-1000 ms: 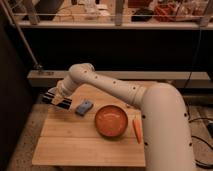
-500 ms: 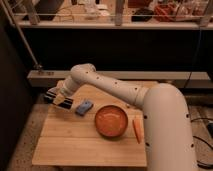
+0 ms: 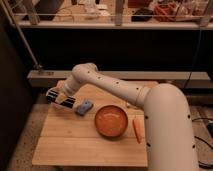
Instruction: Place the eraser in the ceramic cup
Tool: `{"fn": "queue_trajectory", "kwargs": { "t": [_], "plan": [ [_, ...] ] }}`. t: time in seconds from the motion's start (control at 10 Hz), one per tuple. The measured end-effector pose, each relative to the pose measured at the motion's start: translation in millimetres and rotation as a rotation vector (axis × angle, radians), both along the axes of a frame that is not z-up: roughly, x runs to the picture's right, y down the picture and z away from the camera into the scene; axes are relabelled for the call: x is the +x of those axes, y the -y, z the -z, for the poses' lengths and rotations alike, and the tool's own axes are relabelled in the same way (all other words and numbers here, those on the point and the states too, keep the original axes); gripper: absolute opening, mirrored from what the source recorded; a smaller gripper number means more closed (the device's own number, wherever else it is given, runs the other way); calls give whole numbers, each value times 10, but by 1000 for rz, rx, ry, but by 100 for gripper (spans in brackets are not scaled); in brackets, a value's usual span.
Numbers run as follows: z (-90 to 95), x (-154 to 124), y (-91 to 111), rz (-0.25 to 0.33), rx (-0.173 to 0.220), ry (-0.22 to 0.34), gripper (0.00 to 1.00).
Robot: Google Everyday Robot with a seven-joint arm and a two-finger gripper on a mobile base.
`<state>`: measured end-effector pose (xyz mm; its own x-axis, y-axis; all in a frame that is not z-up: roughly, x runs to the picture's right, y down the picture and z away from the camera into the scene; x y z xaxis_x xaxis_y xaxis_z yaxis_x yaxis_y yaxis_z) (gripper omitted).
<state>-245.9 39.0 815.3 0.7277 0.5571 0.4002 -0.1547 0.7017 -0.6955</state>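
At the left edge of the wooden worktop (image 3: 75, 145), about halfway back, the gripper (image 3: 59, 97) hangs low over the boards. Its fingers are drawn fully together, and I can see nothing caught between them. Just to its right, nearer the middle, lies a small blue-grey block that I take for the eraser (image 3: 84, 107). It rests flat on the wood and looks close to the gripper but not in its hold.

Over the last second almost nothing has shifted: the gripper sits in the same spot and the eraser has not moved. I would judge that the pick-up is yet to be made, and closed fingers would have to part before they could take it.

The ceramic cup I cannot find anywhere. The only vessel in sight is the orange bowl (image 3: 96, 121) toward the right, with a thin orange stick (image 3: 137, 128) beside it. The bulky arm (image 3: 115, 87) covers the right back corner, so the cup may stand behind it.
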Motion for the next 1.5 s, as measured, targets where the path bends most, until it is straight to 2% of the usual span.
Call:
{"fn": "queue_trajectory", "kwargs": {
  "t": [0.8,1.5],
  "plan": [
    [-114,109,79,-9,25,-27,3],
    [-183,131,137,-14,31,-43,3]
  ]
}}
